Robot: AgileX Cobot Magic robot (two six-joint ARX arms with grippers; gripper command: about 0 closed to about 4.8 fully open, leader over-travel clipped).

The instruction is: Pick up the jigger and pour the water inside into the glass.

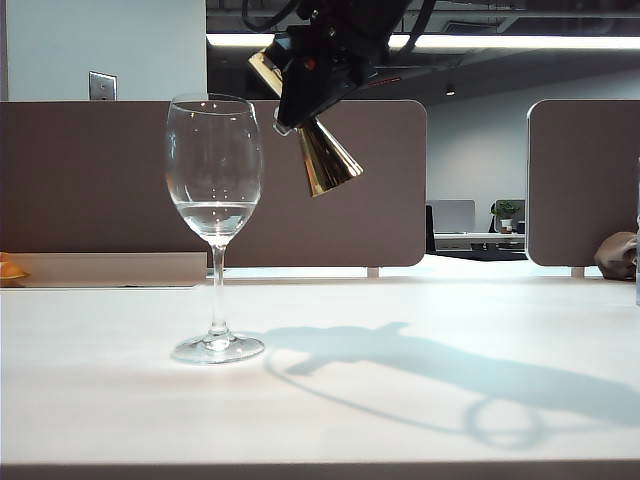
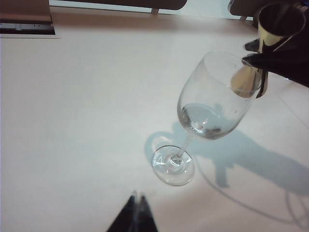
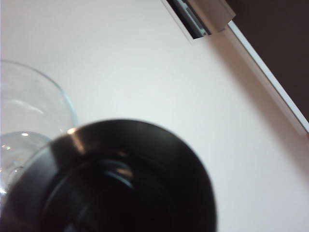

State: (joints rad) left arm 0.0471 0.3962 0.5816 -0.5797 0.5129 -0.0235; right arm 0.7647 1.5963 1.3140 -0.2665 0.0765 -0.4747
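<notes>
Nearest, we see the left claw point(image 2: 135, 212) well above the table point(image 1: 400, 420), its tips pressed together, empty. Beyond stands the glass point(image 1: 214, 180) holding water point(image 1: 215, 215). Above its rim, the right claw point(image 1: 305, 85) clamps the tilted jigger point(image 1: 328, 160).

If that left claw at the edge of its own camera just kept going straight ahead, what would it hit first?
Probably the round foot of the tall clear stemmed wine glass, standing on the pale table. The left claw points roughly that way, though depth is hard to judge.

Brown partitions point(image 1: 90, 180) behind white table point(image 1: 400, 400); ceiling striplight point(image 1: 520, 42).
</notes>
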